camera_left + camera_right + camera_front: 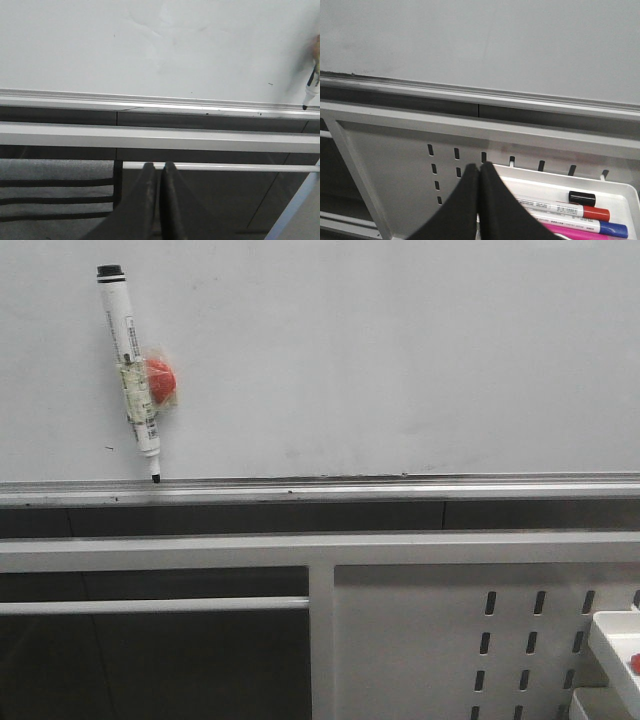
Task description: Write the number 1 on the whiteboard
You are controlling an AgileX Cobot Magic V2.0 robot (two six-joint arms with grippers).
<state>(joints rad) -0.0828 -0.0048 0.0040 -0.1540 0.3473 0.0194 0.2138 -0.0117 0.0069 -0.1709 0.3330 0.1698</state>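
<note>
The whiteboard fills the upper half of the front view, with a silver rail along its lower edge. A white marker with a black cap hangs on the board at the left, taped to a red piece, tip down just above the rail. The number 1 is out of view. Neither gripper appears in the front view. My left gripper is shut and empty, below the whiteboard, with the marker off to one side. My right gripper is shut and empty, below the whiteboard.
A white metal panel with slot holes sits below the rail at the right. A white tray beside the right gripper holds several markers, one red-capped. The tray's corner shows at the front view's right edge. A tiny dark speck marks the board.
</note>
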